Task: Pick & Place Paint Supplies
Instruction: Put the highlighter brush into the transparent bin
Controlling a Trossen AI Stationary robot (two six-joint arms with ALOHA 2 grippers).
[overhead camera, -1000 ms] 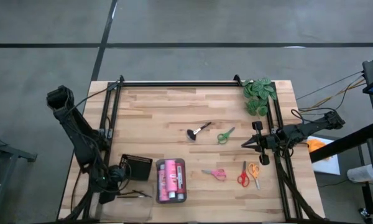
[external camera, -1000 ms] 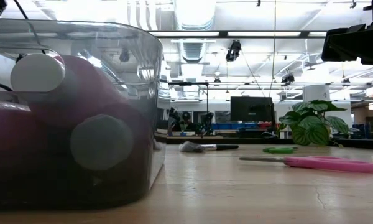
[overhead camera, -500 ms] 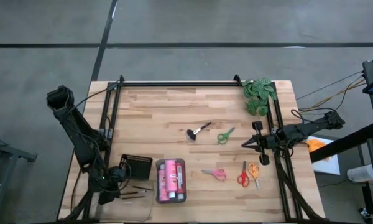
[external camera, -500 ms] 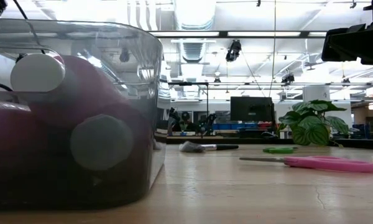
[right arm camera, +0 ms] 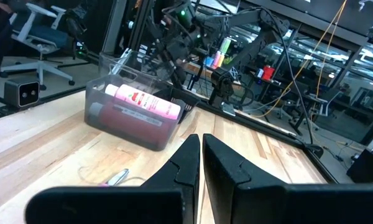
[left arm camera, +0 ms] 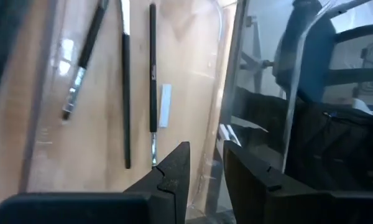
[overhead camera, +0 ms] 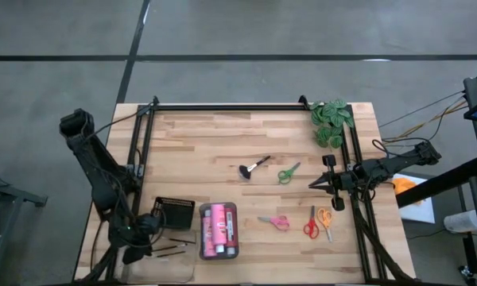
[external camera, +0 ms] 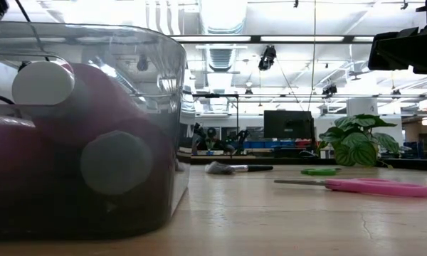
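Shows the left tool [overhead camera: 140, 231] shifted a touch toward the near left corner of the surface [overhead camera: 222, 143] since a second ago, with the thin dark brushes [overhead camera: 173, 242] now spread a little wider beside it. Reads as a release just made and a retreat begun.

Leaves the right arm waiting at the right rail, its tool [overhead camera: 314, 184] aimed across the boards with fingers almost together, gripping nothing.

Keeps three pink paint bottles [overhead camera: 217, 232] lying side by side in the clear bin [overhead camera: 200, 230] near the front edge, probably so they cannot roll. Puts the black tray [overhead camera: 175, 213] just left of that bin, and the green plant [overhead camera: 331, 119] far off at the back right corner.

Has the fluffy brush [overhead camera: 252, 168] and green scissors [overhead camera: 288, 172] loose at mid-surface, with pink scissors [overhead camera: 275, 222], red scissors [overhead camera: 311, 225] and orange scissors [overhead camera: 326, 218] nearer the front right, all unsorted.

Finds the left tool [left arm camera: 205, 149] at a narrow gap, empty, low over the brushes [left arm camera: 125, 93], beside a clear wall [left arm camera: 230, 93]; cannot tell whether they lie inside it.
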